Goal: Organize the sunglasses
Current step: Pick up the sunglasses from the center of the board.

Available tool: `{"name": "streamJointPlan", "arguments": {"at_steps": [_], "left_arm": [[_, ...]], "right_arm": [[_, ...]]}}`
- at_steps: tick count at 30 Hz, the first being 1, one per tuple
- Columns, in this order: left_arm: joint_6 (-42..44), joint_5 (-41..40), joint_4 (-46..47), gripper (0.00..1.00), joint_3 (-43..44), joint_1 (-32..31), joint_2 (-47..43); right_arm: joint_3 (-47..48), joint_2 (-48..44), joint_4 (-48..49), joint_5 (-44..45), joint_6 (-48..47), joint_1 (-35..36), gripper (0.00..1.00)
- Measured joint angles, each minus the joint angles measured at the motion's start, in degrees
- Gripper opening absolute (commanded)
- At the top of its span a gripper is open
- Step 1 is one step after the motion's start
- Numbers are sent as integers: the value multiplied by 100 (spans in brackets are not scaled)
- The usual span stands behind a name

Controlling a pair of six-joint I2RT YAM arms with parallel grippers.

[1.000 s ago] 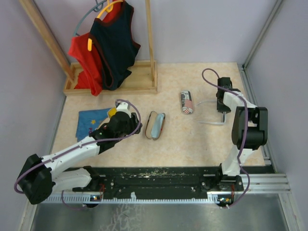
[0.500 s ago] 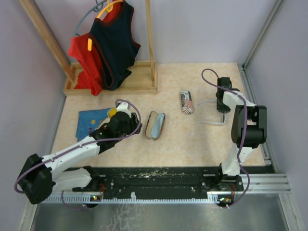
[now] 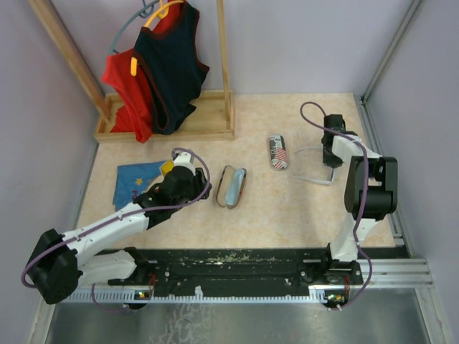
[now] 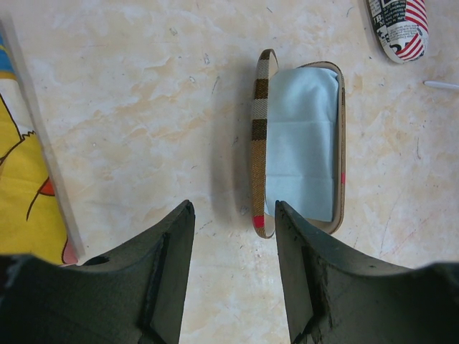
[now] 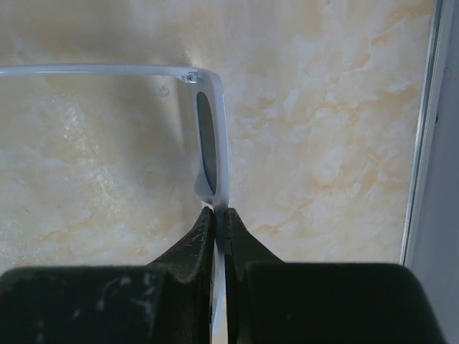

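White-grey sunglasses newly clamped by right end effector.

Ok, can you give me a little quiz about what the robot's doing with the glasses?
1. True or false: the plaid case lies open.
2. What do the right jaws pinch? A: the white sunglasses. B: a spoon. C: nothing.
3. Fill in: the cloth inside the plaid case is light ____.

Key: 1 true; 2 A; 3 blue.
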Motion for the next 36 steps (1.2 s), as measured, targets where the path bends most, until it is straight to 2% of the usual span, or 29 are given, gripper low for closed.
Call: {"name": "streamJointPlan", "arguments": {"at_steps": [12,18,22,25,29,36], "left_arm": [[-2,-7,-2,55,0,0,-17],[-2,-35,-20,55,0,0,-260],[-2,-144,-107,55,13,0,-511],[7,-275,-205,56,68,0,-688],[26,-507,-319,56,153,0,-918],[107,-892,-605,57,278,0,-1261]], "right_arm": [[-2,-267,-140,26,26,2,0],[-2,-1316,-269,201,68,184,0],[-4,-2192,-256,199,70,664,0],[-85,-2774,-140,-358,48,907,0],[-546,-3698,221,-1637,-44,922,0],[-1064,-4520,758,-3884,-164,918,0]]}}
